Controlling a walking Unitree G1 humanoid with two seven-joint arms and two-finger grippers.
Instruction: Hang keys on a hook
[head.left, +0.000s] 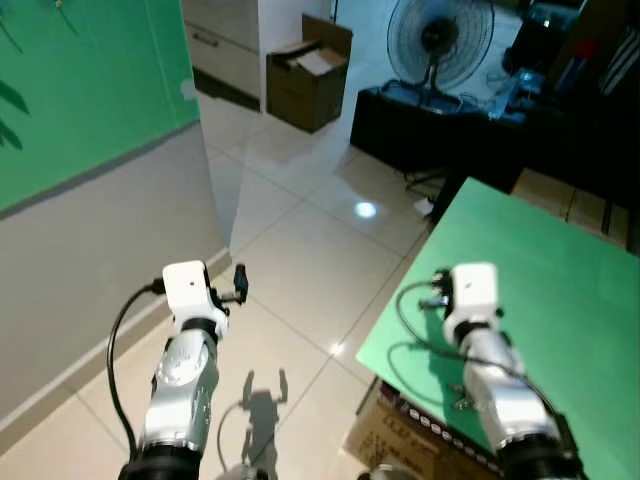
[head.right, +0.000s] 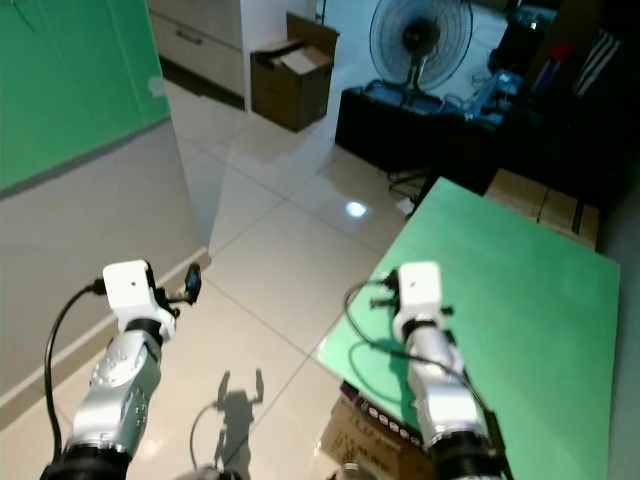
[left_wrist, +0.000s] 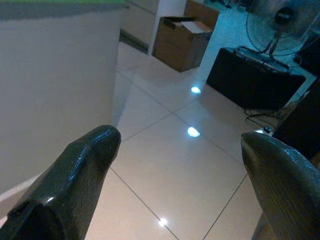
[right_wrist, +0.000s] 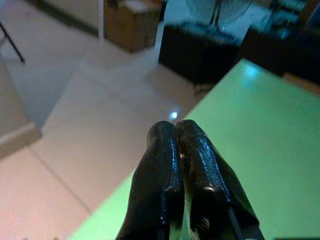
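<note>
This looks like a room in a home used for storage: glossy pale floor tiles (head.left: 300, 250), a standing fan (head.left: 440, 40), an open cardboard box (head.left: 307, 72), a green-topped table (head.left: 540, 300) and a green wall panel (head.left: 90, 80).

No text, label or number could be read; the box (head.left: 400, 440) under the green table (head.left: 560, 300) bore dark print too small and blurred to make out.
</note>
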